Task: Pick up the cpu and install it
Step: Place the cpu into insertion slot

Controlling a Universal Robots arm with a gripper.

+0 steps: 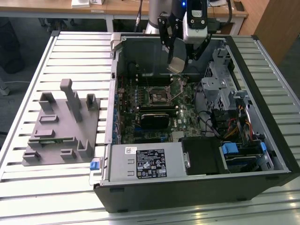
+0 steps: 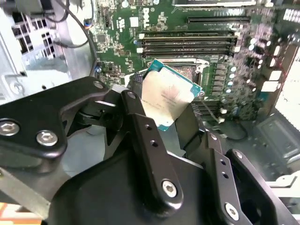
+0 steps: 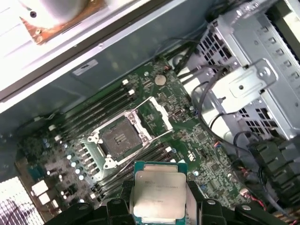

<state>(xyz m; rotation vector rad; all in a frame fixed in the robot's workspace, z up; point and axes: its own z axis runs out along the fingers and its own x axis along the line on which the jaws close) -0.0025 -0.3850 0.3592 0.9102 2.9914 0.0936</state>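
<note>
Gripping the cpu by two opposite edges, my claw is clenched on it, and the silver top shows between the fingers in both wrist views. I hang above the board, inside the open case, with the chip clear of everything beneath it. In the exterior view it looks tilted rather than level.

Below the claw and off to one side, well apart, sits the socket. Its cover plate seems swung aside and its seat is bare.

I judge the pick done and the carry to the socket in hand, with the install not yet made. Seating would call for centring over the seat, matching the chip's corners to the frame, levelling it, and a soft descent.
</note>
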